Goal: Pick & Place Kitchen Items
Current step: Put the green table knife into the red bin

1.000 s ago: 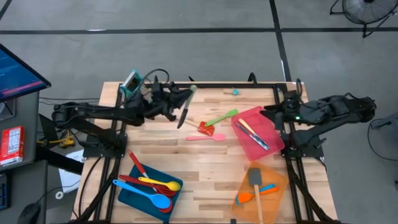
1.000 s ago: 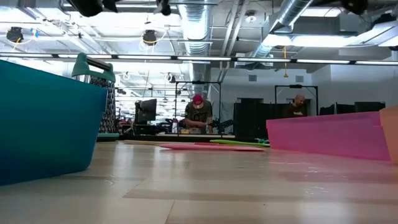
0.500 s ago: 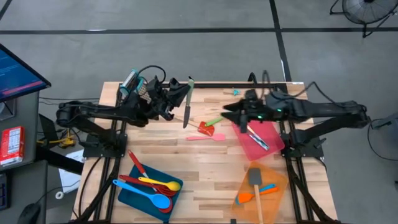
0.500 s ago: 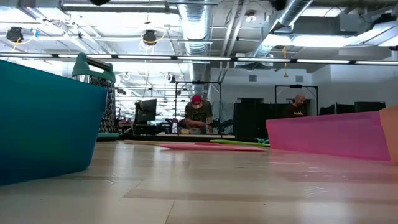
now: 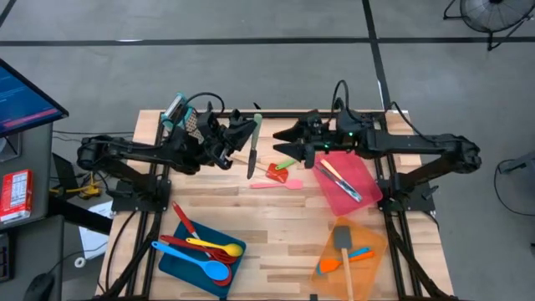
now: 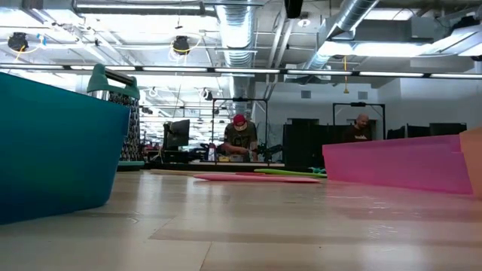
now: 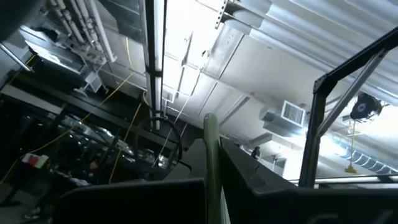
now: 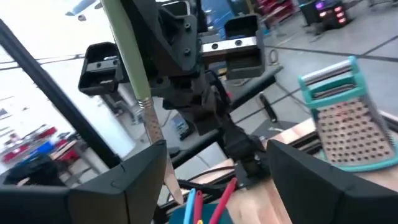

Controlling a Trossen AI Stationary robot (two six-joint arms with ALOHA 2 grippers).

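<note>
My left gripper point(image 5: 247, 135) is lifted over the table's far left part, shut on a slim utensil point(image 5: 252, 149) with a green handle, metal neck and pale blade. My right gripper point(image 5: 282, 144) is open, a little lower than it, a short way to its right and not touching. The right wrist view shows the utensil point(image 8: 140, 81) in front of my open right gripper point(image 8: 217, 180). A green spatula point(image 5: 298, 158), a red spatula point(image 5: 277, 173) and a pink spoon point(image 5: 276, 186) lie flat on the table. My left gripper pinches the utensil's green handle point(image 7: 211, 155) between its two fingers, coming from the table's left and tilted upward. The handle's free end point(image 7: 210, 119) sticks out past the fingers. The utensil is lifted clear of the table, its blade end point(image 5: 249, 173) toward the near edge.
A blue tray point(image 5: 185, 266) with red, blue and yellow spoons sits near left. A red tray point(image 5: 361, 171) holding utensils is on the right, an orange tray point(image 5: 368, 232) with spatulas near right. A box grater point(image 5: 180, 111) stands at the far left corner. People work beyond the table point(image 6: 239, 139).
My right arm has swung from the table's right edge toward the left, over the red tray, until its open gripper is close beside the held utensil. My left gripper has kept the utensil lifted and turned it slightly, so it lies more nearly far-to-near.
</note>
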